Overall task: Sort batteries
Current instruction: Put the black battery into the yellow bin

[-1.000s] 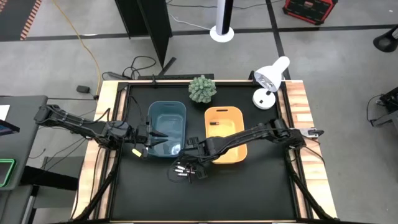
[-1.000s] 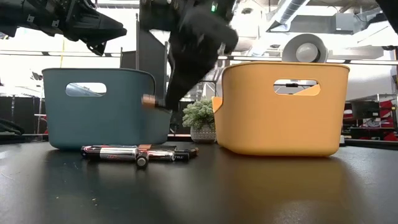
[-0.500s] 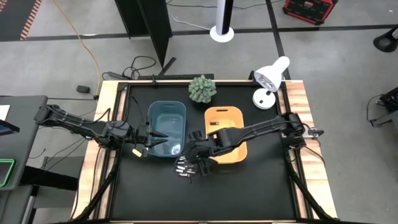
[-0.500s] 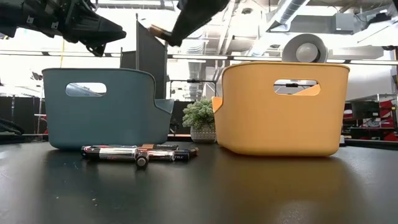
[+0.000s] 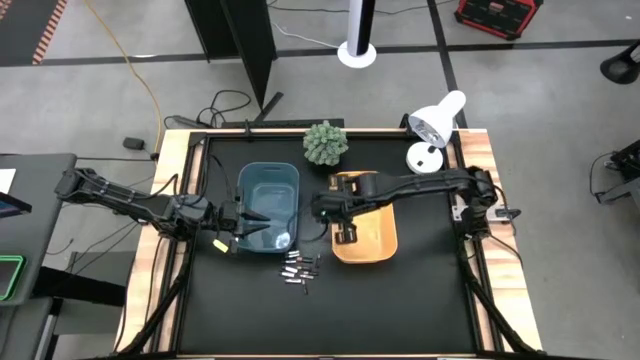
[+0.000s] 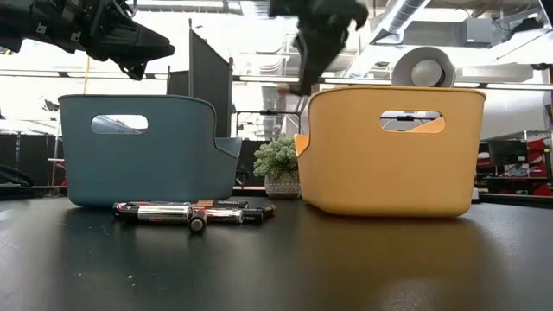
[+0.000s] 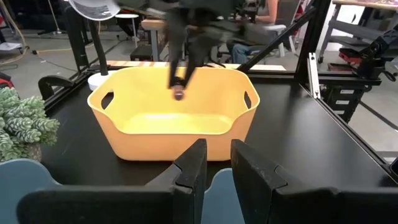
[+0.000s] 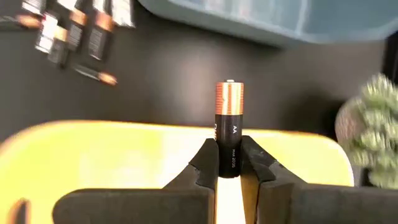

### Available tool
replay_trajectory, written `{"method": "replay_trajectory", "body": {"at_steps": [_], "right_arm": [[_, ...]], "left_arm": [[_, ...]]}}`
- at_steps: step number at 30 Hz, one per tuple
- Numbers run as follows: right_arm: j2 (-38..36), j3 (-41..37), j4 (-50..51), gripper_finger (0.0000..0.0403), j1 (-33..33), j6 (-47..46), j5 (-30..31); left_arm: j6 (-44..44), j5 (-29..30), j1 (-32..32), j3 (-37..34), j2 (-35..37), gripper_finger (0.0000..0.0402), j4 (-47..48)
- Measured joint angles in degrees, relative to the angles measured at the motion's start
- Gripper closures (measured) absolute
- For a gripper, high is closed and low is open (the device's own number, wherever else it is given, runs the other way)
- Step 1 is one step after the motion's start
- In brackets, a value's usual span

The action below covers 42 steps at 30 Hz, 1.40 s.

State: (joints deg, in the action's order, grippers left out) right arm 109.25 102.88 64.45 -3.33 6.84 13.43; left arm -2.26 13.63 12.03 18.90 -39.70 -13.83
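My right gripper (image 8: 229,163) hangs over the left rim of the yellow bin (image 5: 375,240) and is shut on a black, copper-topped AA battery (image 8: 229,115). The left wrist view shows that battery (image 7: 179,93) held above the yellow bin (image 7: 143,134). Several more batteries (image 5: 300,270) lie flat on the black table, near the blue bin (image 5: 270,195); the low view shows this pile (image 6: 190,212) too. My left gripper (image 7: 217,171) waits above the blue bin's near-left part with a narrow gap between its fingers. My right gripper pinches the battery by its black end (image 8: 229,158) between the two fingers (image 8: 204,165). The battery lies along the fingers, and its copper end (image 8: 229,99) sticks out past their tips. It is lifted clear, above the yellow bin's rim (image 8: 93,134).
A small potted plant (image 5: 325,143) and a white desk lamp (image 5: 432,130) stand at the table's far edge. A dark object (image 5: 345,235) lies in the yellow bin. Bare black table surface stretches in front of the bins and the pile.
My right gripper has risen from the battery pile with one battery in its fingers. It has moved toward the far right, from beside the blue bin to above the yellow bin's left rim. The pile has stayed in place.
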Motion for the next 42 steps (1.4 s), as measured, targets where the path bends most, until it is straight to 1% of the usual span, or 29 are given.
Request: {"method": "replay_trajectory", "body": {"at_steps": [5, 7, 10, 13, 17, 21, 29, 35, 38, 42], "right_arm": [[-4.44, -10.62, -2.30, 0.0362, 4.81, -2.32, -0.01], [-6.50, -16.11, -6.67, 0.0362, 6.64, -2.25, -0.59], [-8.29, -22.81, -14.56, 0.0362, 9.28, -1.39, -4.12], [-7.58, -26.12, -16.50, 0.0362, 11.22, -0.74, -4.64], [-5.03, -26.78, -17.10, 0.0361, 12.97, 0.87, -4.74], [-3.07, -26.78, -18.38, 0.0345, 13.80, 2.20, -4.74], [-3.64, -26.78, -21.35, 0.0281, 14.09, 2.68, -3.98], [-3.70, -26.56, -20.39, 0.0240, 14.09, 2.66, -1.91], [-3.67, -24.20, -16.77, 0.0232, 13.54, 2.23, -0.96], [-3.67, -19.38, -14.44, 0.0231, 11.37, 1.23, -0.28]], "left_arm": [[-0.61, 0.00, 0.00, 0.00, 0.00, 0.0331, 0.81], [-0.70, 0.00, 0.00, 0.00, 0.00, 0.0331, 0.93], [-0.81, 0.02, 0.00, 0.00, 0.00, 0.0331, 1.01], [-0.76, 0.01, 0.00, 0.00, 0.01, 0.0331, 1.01], [-0.61, 0.02, 0.00, 0.00, 0.00, 0.0331, 1.01], [-0.40, 0.04, 0.00, 0.00, -0.02, 0.0331, 1.03], [0.06, 0.04, 0.00, 0.00, -0.02, 0.0331, 1.03], [0.08, 0.06, 0.00, 0.00, -0.02, 0.0331, 1.05], [0.08, 0.05, 0.00, 0.00, -0.02, 0.0331, 1.05], [0.08, 0.06, 0.00, 0.00, -0.02, 0.0331, 1.05]]}}
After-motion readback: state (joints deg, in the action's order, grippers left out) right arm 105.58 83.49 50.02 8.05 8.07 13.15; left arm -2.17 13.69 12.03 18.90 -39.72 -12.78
